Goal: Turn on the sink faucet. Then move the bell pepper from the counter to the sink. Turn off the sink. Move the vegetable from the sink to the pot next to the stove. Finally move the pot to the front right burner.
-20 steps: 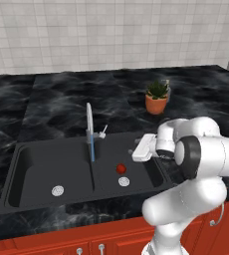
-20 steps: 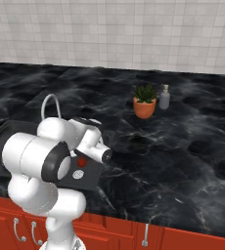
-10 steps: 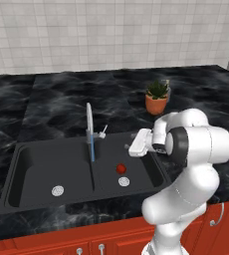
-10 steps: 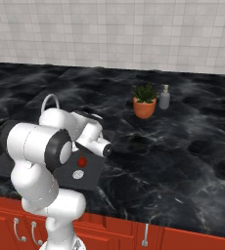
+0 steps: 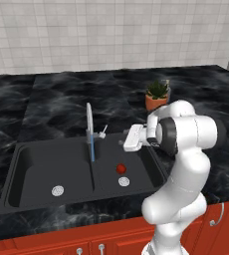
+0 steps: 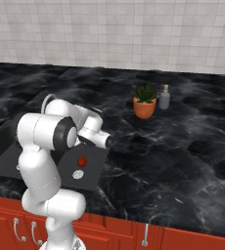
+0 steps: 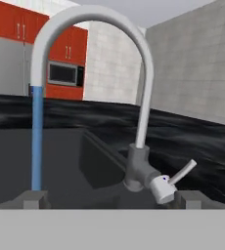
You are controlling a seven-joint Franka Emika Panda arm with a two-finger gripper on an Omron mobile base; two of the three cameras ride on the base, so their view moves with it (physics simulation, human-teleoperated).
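The gripper (image 5: 122,143) is opened fully and nothing is held; it is placed just right of the sink faucet (image 5: 89,130), level with its small lever (image 7: 181,174). Water is running and the bell pepper (image 5: 121,169) lies in the sink (image 5: 37,164), right of the faucet. The lever probably should be pushed gently, not the spout.

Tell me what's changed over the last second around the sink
The arm swung its open gripper left across the right basin toward the sink faucet, and it now faces the side lever. It took hold of nothing and let nothing go. Unchanged: water still runs from the spout, the bell pepper still lies in the sink by the right drain, and the potted plant has not moved.
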